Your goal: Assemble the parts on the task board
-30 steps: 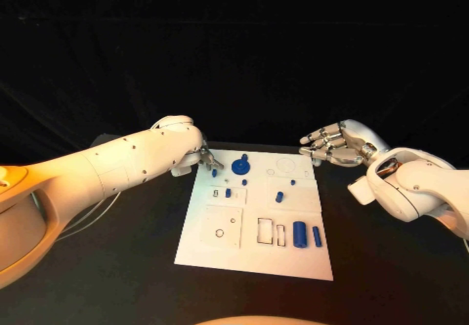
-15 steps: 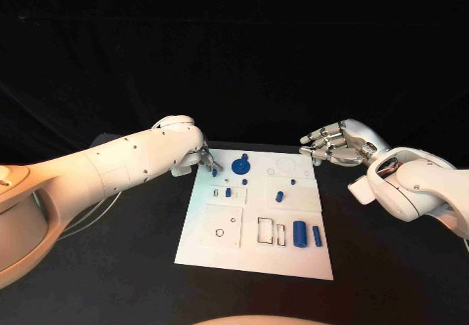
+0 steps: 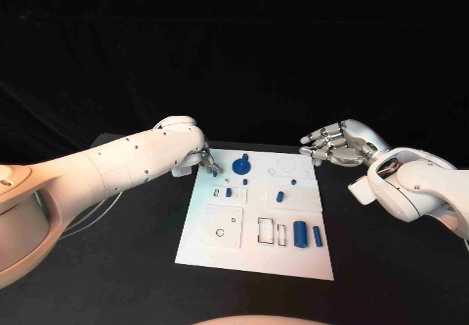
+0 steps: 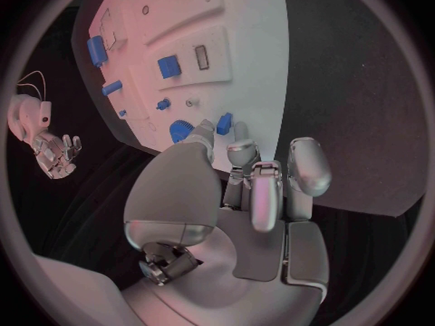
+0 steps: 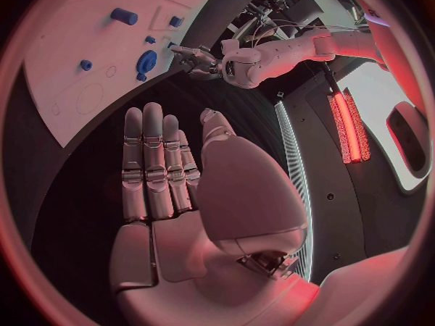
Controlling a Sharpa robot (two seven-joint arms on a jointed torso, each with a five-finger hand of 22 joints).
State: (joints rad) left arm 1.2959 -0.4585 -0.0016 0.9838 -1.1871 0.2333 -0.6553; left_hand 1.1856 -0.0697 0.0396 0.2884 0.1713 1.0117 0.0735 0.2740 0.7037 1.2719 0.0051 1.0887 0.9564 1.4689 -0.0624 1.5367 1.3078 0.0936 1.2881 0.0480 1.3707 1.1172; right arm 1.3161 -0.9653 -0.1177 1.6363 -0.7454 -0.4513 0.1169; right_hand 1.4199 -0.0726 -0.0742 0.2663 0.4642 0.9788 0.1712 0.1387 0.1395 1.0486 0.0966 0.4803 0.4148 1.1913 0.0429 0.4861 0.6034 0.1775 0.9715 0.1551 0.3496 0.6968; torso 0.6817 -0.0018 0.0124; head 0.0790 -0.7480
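Observation:
The white task board [image 3: 256, 254] lies in the middle of the black table. My left hand [image 3: 206, 161] is at its far left corner and has its thumb and a fingertip around a small blue peg [image 3: 214, 172], not yet closed on it, just over the board; the left wrist view shows the peg [image 4: 224, 122] at the fingertips [image 4: 240, 151]. Beside it on the board is a blue gear [image 3: 240, 164]. My right hand [image 3: 336, 147] hovers off the far right corner, fingers straight and apart from the thumb, holding nothing.
On the board lie a blue peg [image 3: 278, 197], a thick blue cylinder [image 3: 300, 234] and a thinner one [image 3: 316, 235] near rectangular slots [image 3: 265, 231]. A small blue piece [image 3: 229, 192] sits at the left. Black table surrounds the board.

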